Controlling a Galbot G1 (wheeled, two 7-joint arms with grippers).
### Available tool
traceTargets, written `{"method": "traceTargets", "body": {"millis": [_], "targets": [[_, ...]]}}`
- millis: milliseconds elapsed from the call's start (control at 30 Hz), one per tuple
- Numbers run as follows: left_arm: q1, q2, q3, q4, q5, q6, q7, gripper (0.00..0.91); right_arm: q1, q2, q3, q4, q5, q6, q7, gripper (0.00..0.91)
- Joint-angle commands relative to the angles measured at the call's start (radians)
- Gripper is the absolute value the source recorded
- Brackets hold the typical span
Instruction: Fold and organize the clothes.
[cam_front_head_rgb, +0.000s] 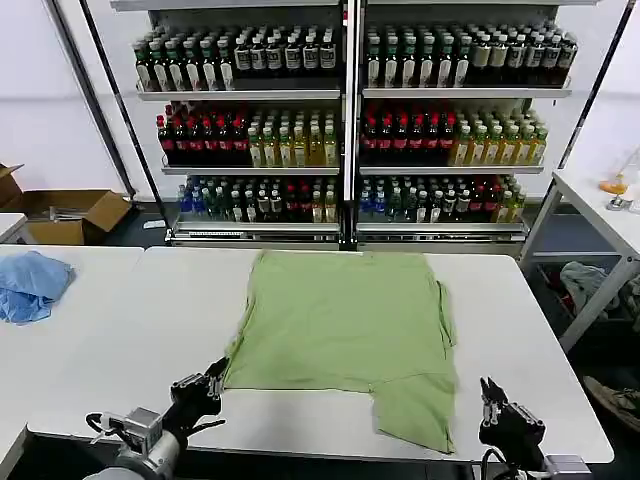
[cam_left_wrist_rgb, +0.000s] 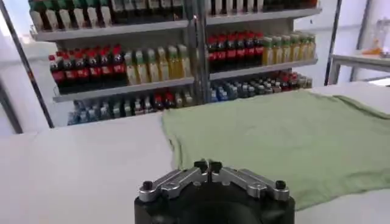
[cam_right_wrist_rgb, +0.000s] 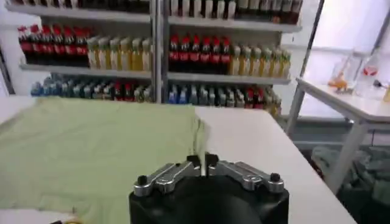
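The clothes, one light green shirt (cam_front_head_rgb: 345, 325), lie spread flat on the white table (cam_front_head_rgb: 130, 340), with one sleeve hanging toward the front right corner of the cloth. The same shirt (cam_left_wrist_rgb: 286, 137) lies ahead of my left gripper (cam_left_wrist_rgb: 208, 165), and the shirt (cam_right_wrist_rgb: 97, 146) also lies ahead of my right gripper (cam_right_wrist_rgb: 202, 162). My left gripper (cam_front_head_rgb: 214, 378) sits low at the table's front edge, just off the shirt's front left corner, shut and empty. My right gripper (cam_front_head_rgb: 490, 396) sits at the front edge to the right of the sleeve, shut and empty.
A light blue cloth (cam_front_head_rgb: 30, 283) lies at the far left on a neighbouring table. Shelves of bottles (cam_front_head_rgb: 345, 120) stand behind the table. A second white table (cam_front_head_rgb: 600, 215) is at the right, and cardboard boxes (cam_front_head_rgb: 70, 215) sit on the floor at the left.
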Motion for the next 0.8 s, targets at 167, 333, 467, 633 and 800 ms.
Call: {"method": "traceTargets", "body": {"millis": [167, 333, 467, 633, 800], "targets": [[-0.077, -0.033, 0.053, 0.167, 0.097, 0.02, -0.06, 0.907, 0.046, 0.049, -0.106, -0.108, -0.059, -0.046, 0.004, 0.907], [-0.116, -0.032, 0.085, 0.207, 0.097, 0.036, -0.06, 0.907, 0.066, 0.066, -0.135, -0.139, -0.07, -0.048, 0.003, 0.907], [-0.147, -0.033, 0.106, 0.239, 0.086, 0.058, -0.06, 0.907, 0.081, 0.073, -0.141, -0.159, -0.07, -0.056, 0.004, 0.907], [-0.164, -0.034, 0.118, 0.25, 0.075, 0.078, -0.058, 0.766, 0.081, 0.075, -0.141, -0.167, -0.068, -0.059, 0.007, 0.867], [-0.163, -0.036, 0.124, 0.251, 0.071, 0.084, -0.056, 0.04, 0.068, 0.077, -0.145, -0.169, -0.057, -0.06, 0.004, 0.0]]}}
